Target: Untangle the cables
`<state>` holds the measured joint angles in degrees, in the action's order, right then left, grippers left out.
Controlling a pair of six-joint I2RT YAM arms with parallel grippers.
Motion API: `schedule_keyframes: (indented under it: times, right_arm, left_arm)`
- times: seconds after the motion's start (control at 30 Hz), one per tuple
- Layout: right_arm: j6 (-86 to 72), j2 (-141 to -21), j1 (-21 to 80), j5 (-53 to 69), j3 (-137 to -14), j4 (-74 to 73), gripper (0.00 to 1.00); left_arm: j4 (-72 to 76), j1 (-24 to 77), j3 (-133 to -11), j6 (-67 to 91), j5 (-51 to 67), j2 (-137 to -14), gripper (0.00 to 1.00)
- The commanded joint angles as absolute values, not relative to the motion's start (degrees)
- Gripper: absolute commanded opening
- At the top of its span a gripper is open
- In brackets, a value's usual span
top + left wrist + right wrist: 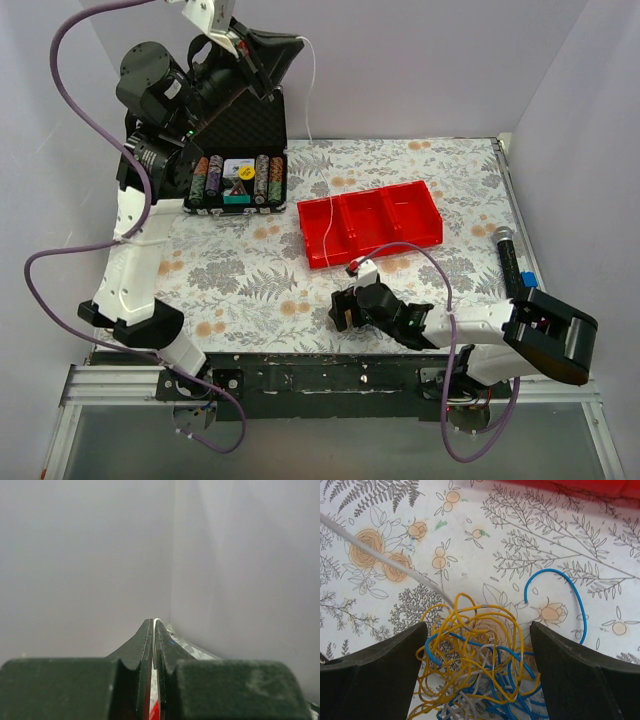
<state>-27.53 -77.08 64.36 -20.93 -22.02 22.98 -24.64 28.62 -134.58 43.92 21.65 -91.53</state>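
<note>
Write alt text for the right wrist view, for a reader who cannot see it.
A tangle of thin yellow, blue and white cables lies on a floral tablecloth between the open fingers of the right gripper. One white strand runs off to the upper left, a blue end curls right, and a red tray edges the top.

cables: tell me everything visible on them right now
The cables are a loose tangle of thin yellow, blue and white wires that look plastic-coated. They lie on the floral table between the open fingers of the right gripper; I can't tell if they touch. One blue end arcs free to the right. A white strand runs out up-left. The left gripper, high up, is shut on a thin white wire.
</note>
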Motion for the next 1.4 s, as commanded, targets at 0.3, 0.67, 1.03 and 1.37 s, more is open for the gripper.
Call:
schedule_keyframes:
  times: [0.3, 0.67, 1.03, 1.37]
  right_arm:
    - [-36.8, -71.2, 70.0, -24.7, -15.0, 17.3, 0.93]
    - [-35.0, -69.1, 70.3, -28.2, -18.9, 13.8, 0.93]
    - [-34.1, -65.9, 70.4, -30.0, -20.3, 10.6, 0.93]
    - [-34.5, -61.7, 70.3, -32.1, -18.9, 8.3, 0.93]
  left_arm:
    - [-6.7, 28.6, -141.7, 43.2, 4.8, -97.9, 0.00]
    - [-11.2, 28.7, -131.6, 45.3, 10.5, -95.7, 0.00]
    - [-10.9, 28.7, -131.4, 43.4, 11.4, -95.4, 0.00]
    - [-10.5, 28.7, -121.2, 41.8, 11.1, -92.6, 0.00]
